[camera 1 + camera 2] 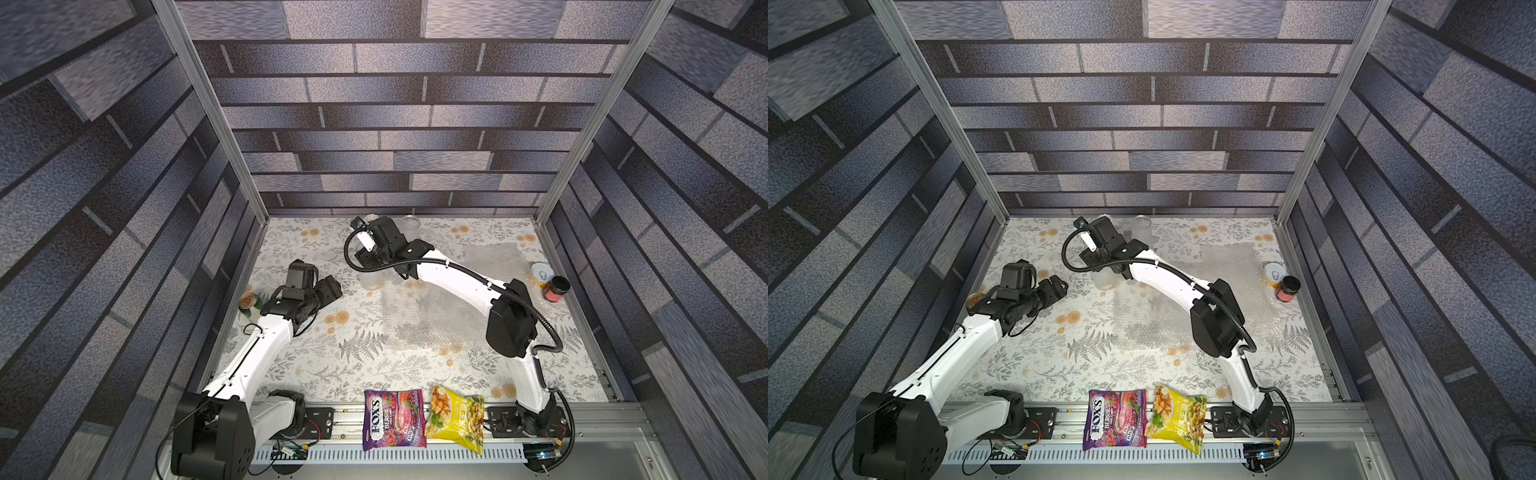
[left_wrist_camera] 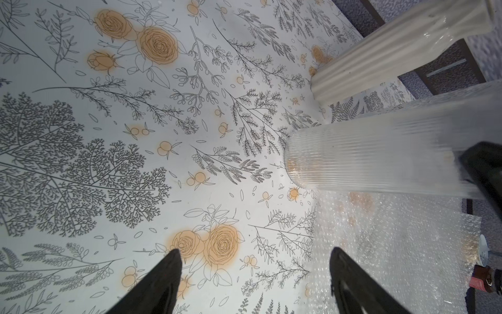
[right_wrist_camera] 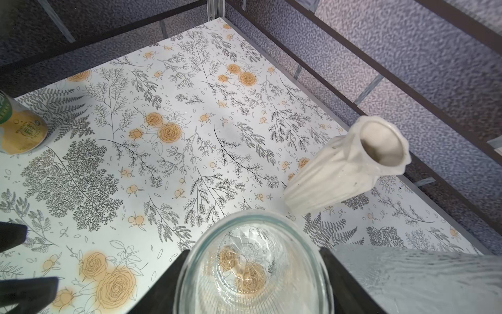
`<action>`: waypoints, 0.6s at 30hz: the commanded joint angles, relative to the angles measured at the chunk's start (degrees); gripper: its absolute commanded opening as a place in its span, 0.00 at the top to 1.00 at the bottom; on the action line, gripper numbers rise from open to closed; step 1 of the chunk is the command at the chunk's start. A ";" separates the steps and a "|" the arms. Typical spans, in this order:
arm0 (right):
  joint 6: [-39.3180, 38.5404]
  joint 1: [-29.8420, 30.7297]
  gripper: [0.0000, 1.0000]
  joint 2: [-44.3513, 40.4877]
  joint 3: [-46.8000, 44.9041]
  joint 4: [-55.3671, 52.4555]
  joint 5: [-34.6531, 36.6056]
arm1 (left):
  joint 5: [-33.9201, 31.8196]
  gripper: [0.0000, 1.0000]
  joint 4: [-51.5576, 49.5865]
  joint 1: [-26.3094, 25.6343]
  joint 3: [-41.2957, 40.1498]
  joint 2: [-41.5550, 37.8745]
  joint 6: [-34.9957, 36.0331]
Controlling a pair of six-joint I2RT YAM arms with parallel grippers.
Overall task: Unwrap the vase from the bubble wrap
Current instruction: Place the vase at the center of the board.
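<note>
A clear ribbed glass vase (image 1: 371, 279) (image 3: 252, 271) stands bare and upright on the floral table, left of centre. My right gripper (image 3: 252, 274) is shut on its rim, a black finger on each side. In the left wrist view the vase (image 2: 366, 160) has its base at the edge of the bubble wrap (image 2: 385, 252). Bubble wrap (image 1: 415, 320) (image 1: 1142, 320) lies flat on the table in both top views, with more further back (image 1: 490, 257). My left gripper (image 1: 332, 286) (image 2: 255, 261) hovers open and empty left of the vase.
A white ribbed ceramic vase (image 3: 345, 168) (image 1: 371, 218) and a second clear glass (image 1: 409, 226) stand by the back wall. A green can (image 1: 249, 301) sits at the left wall; a red jar (image 1: 557, 289) and a white tin (image 1: 542, 272) at the right. Two snack bags (image 1: 392, 419) lie at the front.
</note>
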 commanded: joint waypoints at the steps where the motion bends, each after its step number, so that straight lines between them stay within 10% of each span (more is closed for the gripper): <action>1: 0.25 0.36 0.59 -2.46 -1.02 0.89 1.62 | 0.11 0.14 -1.55 0.25 -0.86 -1.11 0.52; 18: 2.33 0.33 0.56 -0.15 2.77 -2.89 -3.19 | -0.62 0.13 -2.49 0.37 -1.25 -2.28 0.69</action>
